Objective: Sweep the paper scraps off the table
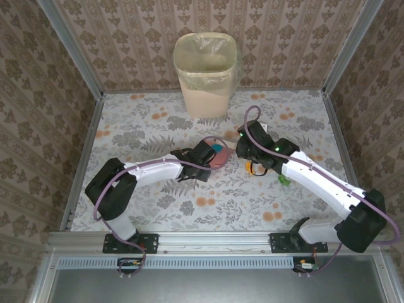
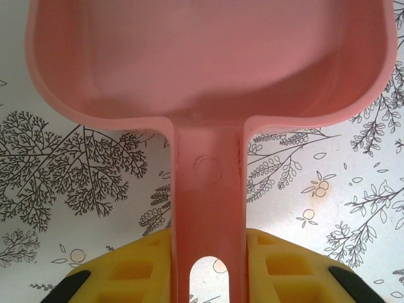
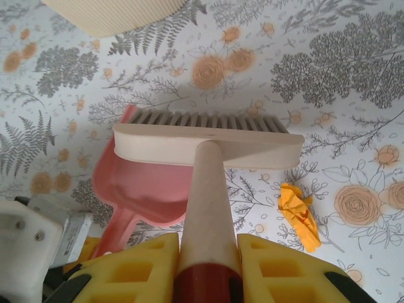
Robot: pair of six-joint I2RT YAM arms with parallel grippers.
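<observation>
My left gripper (image 2: 208, 271) is shut on the handle of a pink dustpan (image 2: 208, 57), whose pan lies flat on the table (image 1: 158, 208) ahead of the fingers. In the top view the left gripper (image 1: 201, 155) and dustpan (image 1: 221, 159) sit mid-table, with a blue paper scrap (image 1: 218, 147) at the pan. My right gripper (image 3: 207, 265) is shut on the handle of a cream brush (image 3: 208, 142), its head standing at the dustpan's (image 3: 139, 189) mouth. An orange scrap (image 3: 302, 214) lies right of the brush; in the top view the orange scrap (image 1: 254, 167) and a green scrap (image 1: 284, 182) lie beside the right arm.
A beige waste bin (image 1: 206, 72) with a liner stands at the back centre, its base (image 3: 113, 16) just beyond the brush. Metal rails edge the table, and patterned walls close in three sides. The two grippers sit close together mid-table.
</observation>
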